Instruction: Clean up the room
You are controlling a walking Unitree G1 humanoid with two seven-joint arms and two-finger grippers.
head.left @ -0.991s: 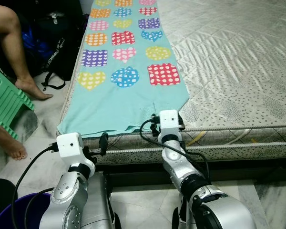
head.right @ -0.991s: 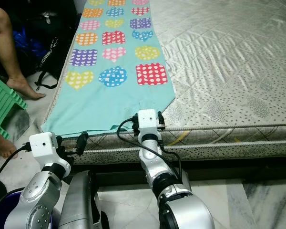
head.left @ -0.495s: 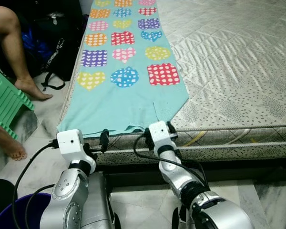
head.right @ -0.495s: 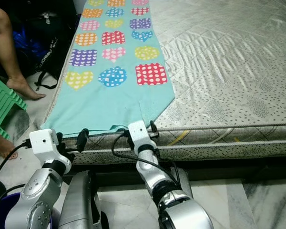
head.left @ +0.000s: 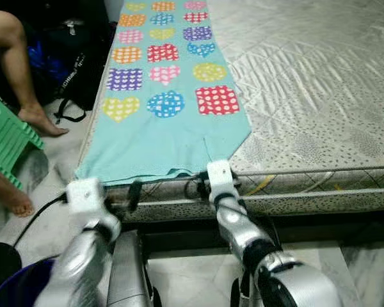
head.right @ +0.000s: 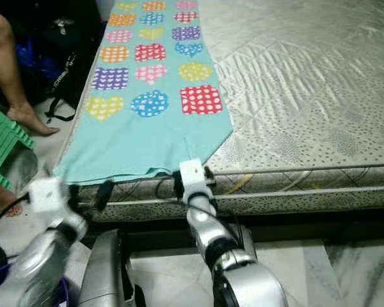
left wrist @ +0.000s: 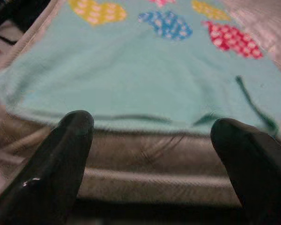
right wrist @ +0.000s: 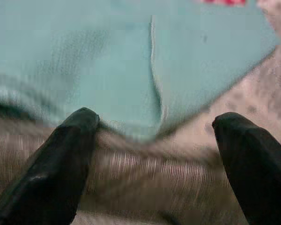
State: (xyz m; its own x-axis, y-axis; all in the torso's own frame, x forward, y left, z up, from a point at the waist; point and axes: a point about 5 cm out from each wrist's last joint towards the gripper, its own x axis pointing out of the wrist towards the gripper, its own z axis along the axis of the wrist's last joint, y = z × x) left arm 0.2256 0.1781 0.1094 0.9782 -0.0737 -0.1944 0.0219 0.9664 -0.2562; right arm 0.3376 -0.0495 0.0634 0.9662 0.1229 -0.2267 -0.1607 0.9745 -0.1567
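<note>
Mattress [head.left: 320,83]: bare, quilted, grey-patterned; broad and firm enough to serve as the flat bed under the cloth; near edge faces the robot.
Cloth [head.left: 163,96]: teal sheet printed with dotted hearts and squares, spread flat along the mattress's left side, its hem at the near edge, 1 corner folded to a point on the right. Likely light, limp and easily bunched; no stiffness, not fragile, could slide on the mattress.
Hold: best judged at the near hem, 1 corner per gripper, pinching fabric only.
Right gripper [right wrist: 154,140]: at the hem by the folded point, 2 fingers spread wide, nothing between them.
Left gripper [left wrist: 150,140]: before the hem's left stretch, fingers likewise apart, empty; arm blurred in the head views.
</note>
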